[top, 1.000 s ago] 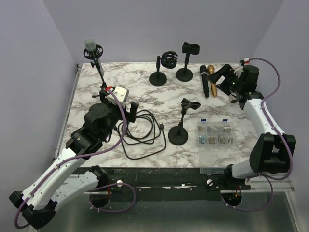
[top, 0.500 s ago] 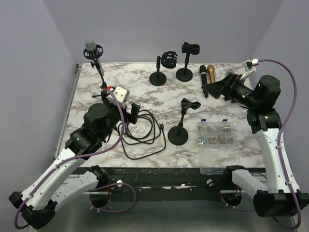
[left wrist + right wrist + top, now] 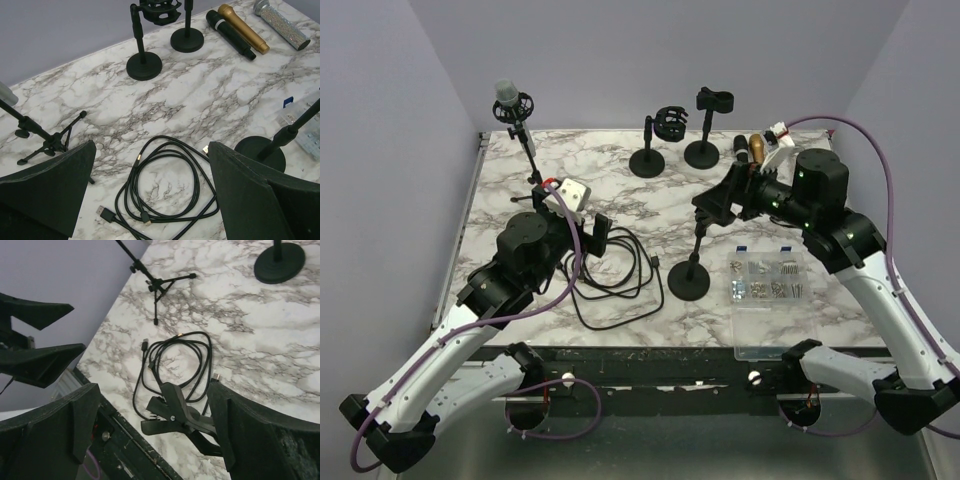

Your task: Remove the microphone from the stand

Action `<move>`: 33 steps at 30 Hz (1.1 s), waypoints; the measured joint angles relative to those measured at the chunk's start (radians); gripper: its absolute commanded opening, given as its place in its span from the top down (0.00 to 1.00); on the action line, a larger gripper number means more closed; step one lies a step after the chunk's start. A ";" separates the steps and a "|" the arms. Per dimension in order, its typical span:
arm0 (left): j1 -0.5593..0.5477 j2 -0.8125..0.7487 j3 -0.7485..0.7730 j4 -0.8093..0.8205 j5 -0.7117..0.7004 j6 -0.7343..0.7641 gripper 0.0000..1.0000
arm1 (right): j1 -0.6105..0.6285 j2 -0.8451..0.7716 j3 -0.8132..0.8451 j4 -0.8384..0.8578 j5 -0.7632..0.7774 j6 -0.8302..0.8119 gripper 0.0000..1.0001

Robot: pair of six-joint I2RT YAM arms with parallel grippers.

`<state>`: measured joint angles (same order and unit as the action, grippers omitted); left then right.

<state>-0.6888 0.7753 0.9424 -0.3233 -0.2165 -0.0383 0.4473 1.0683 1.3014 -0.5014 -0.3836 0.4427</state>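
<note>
A grey microphone (image 3: pixel 507 97) sits in a black shock mount atop a tripod stand (image 3: pixel 532 172) at the far left of the marble table; the tripod also shows in the left wrist view (image 3: pixel 46 142) and the right wrist view (image 3: pixel 156 284). My left gripper (image 3: pixel 570 215) is open and empty above a coiled black cable (image 3: pixel 165 185), to the right of and nearer than the tripod. My right gripper (image 3: pixel 720 200) is open at the table's middle, far from the microphone. An empty black clip (image 3: pixel 180 412) of a round-base stand (image 3: pixel 688 280) lies between its fingers, untouched.
Two more round-base stands (image 3: pixel 648 160) (image 3: pixel 703 150) are at the back. A black (image 3: pixel 230 34), a gold (image 3: pixel 247 27) and a glittery silver microphone (image 3: pixel 282 25) lie at the back right. A clear parts box (image 3: pixel 767 290) sits front right.
My right arm has swung from the back right corner leftward to the table's middle, bringing its open gripper around the centre stand's clip. The left arm has not moved.
</note>
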 measured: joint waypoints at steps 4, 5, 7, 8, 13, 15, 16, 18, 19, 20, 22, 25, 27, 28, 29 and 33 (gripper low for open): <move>0.000 0.003 0.000 0.000 0.000 0.000 0.01 | 0.049 0.023 0.011 -0.027 0.116 -0.030 0.16; 0.000 0.003 0.000 0.000 0.000 0.000 0.02 | 0.060 0.030 0.011 -0.032 0.142 -0.037 0.17; 0.000 0.004 0.000 0.000 0.000 0.000 0.01 | 0.092 0.045 0.012 -0.040 0.190 -0.052 0.19; 0.000 0.004 0.000 0.000 0.000 0.000 0.01 | 0.111 0.051 0.012 -0.044 0.212 -0.060 0.22; 0.000 0.004 0.000 0.000 0.000 0.000 0.01 | 0.184 0.074 0.012 -0.053 0.298 -0.108 0.33; 0.000 0.004 0.000 0.000 0.000 0.000 0.02 | 0.198 0.080 0.012 -0.054 0.322 -0.125 0.39; 0.000 0.004 0.000 0.000 0.000 0.000 0.01 | 0.202 0.084 0.012 -0.054 0.340 -0.130 0.41; 0.000 0.004 0.000 0.000 0.000 0.000 0.01 | 0.209 0.093 0.012 -0.046 0.367 -0.142 0.42; 0.000 0.004 0.000 0.000 0.000 0.000 0.01 | 0.215 0.096 0.012 -0.042 0.381 -0.146 0.42; 0.000 0.004 0.000 0.000 -0.001 0.001 0.01 | 0.222 0.097 0.011 -0.042 0.397 -0.151 0.42; 0.000 0.004 0.000 0.000 -0.001 0.001 0.02 | 0.237 0.099 -0.001 -0.042 0.431 -0.160 0.42; 0.000 0.004 0.000 0.000 -0.001 0.001 0.01 | 0.253 0.099 -0.014 -0.026 0.478 -0.163 0.41; 0.000 0.004 0.000 0.000 0.000 0.001 0.01 | 0.259 0.096 -0.029 -0.015 0.502 -0.167 0.41; 0.000 0.004 0.000 0.000 0.000 0.001 0.02 | 0.262 0.094 -0.046 -0.012 0.510 -0.163 0.41; 0.000 0.004 0.000 0.000 -0.001 0.001 0.01 | 0.266 0.093 -0.060 -0.001 0.519 -0.159 0.40; 0.000 0.004 0.000 0.000 0.000 0.001 0.02 | 0.284 0.097 -0.103 0.034 0.566 -0.151 0.39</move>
<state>-0.6888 0.7792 0.9424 -0.3237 -0.2169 -0.0376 0.7315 1.1652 1.1980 -0.4679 0.1822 0.2916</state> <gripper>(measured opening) 0.979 0.603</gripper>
